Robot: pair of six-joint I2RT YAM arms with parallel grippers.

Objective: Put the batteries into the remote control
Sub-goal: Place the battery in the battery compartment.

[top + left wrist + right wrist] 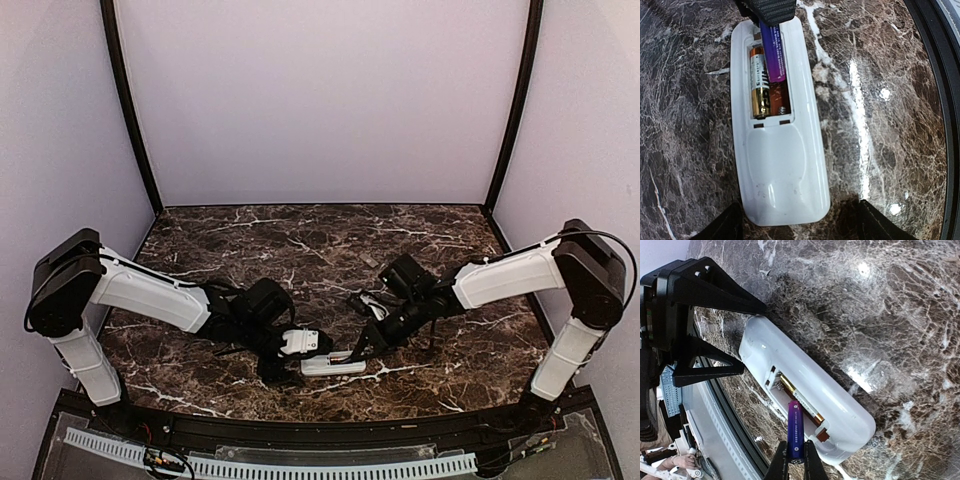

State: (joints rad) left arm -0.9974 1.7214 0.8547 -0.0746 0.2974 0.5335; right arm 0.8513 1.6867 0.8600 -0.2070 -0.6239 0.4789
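Left wrist view: white remote (pixel 782 170) lies back-up on the marble tabletop (pixel 890 150), battery bay uncovered. Gold-black battery (pixel 759 85) is seated in one slot. Right claw (pixel 795 460) is pinched tight on the purple battery (pixel 774 55), whose free end tilts into the other slot beside the first. Left claw (pixel 800 218) is spread wide, fingers either side of the remote's end, gripping nothing.

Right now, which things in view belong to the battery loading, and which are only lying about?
Part of the job:
remote control, bay open
gold-and-black battery, seated in the bay
purple battery, tilted into the bay, held by the right gripper
left gripper, open, either side of the remote's end

Lying about:
small pale piece on the table's front edge, in front of the right gripper, too small to identify
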